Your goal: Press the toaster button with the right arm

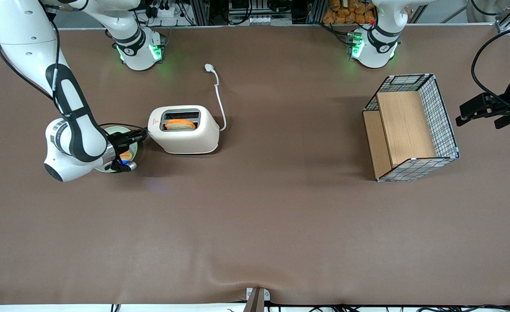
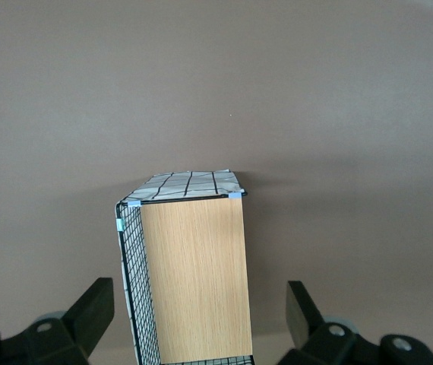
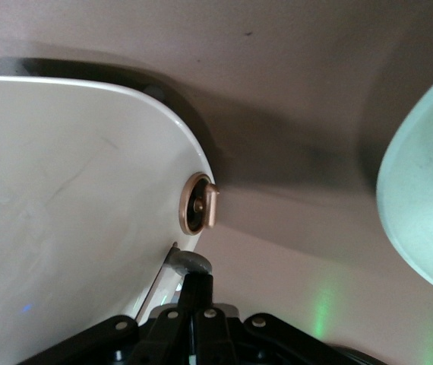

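The cream-white toaster [image 1: 185,134] stands on the brown table with an orange-crusted bread slice [image 1: 180,125] in its top slot. It fills much of the right wrist view [image 3: 72,213]. My right gripper [image 1: 143,135] is at the toaster's short end face, toward the working arm's end of the table. In the right wrist view the gripper [image 3: 198,286] is shut, fingers together. Its tips touch the small grey toaster button [image 3: 188,262], which sticks out of the end face. A round bronze knob [image 3: 199,203] sits on the same face, close to the button.
A pale green bowl [image 1: 132,152] lies under the right wrist, beside the toaster; its rim shows in the right wrist view [image 3: 421,205]. The toaster's white cord and plug [image 1: 210,67] trail toward the arm bases. A wire-and-wood basket [image 1: 410,128] stands toward the parked arm's end.
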